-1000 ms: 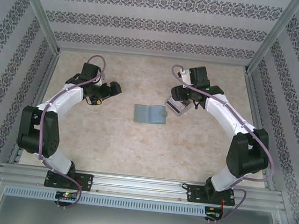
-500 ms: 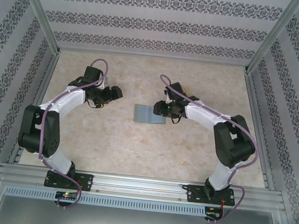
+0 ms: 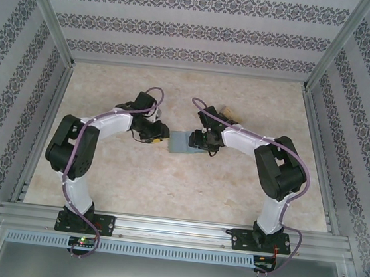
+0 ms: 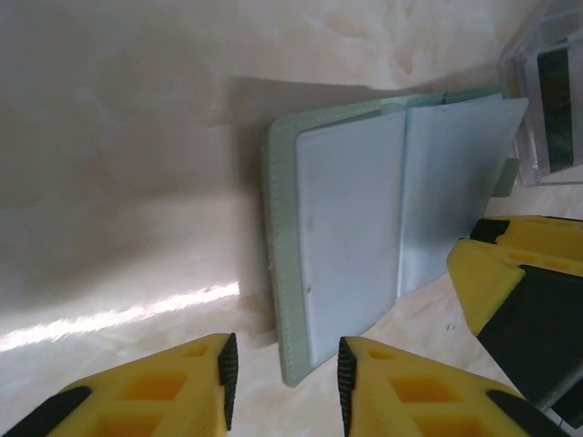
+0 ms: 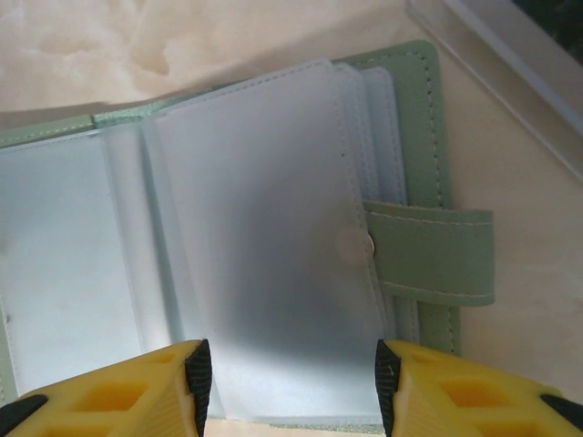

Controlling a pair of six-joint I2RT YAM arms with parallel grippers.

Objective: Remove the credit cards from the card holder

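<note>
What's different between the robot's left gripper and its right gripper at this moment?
The left gripper is at the card holder's edge far from its closure tab; the right gripper hovers over the clear sleeves beside that tab. The left gripper's jaws stand narrowly apart; the right gripper's are spread wider. Both have yellow fingers with black pads, are open and hold nothing.

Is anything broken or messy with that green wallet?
Nothing looks broken or spilled. The card holder lies open on the table, its clear sleeves a bit fanned instead of stacked neatly, its closure tab sticking out sideways. The left end effector and right end effector are open near it.
</note>
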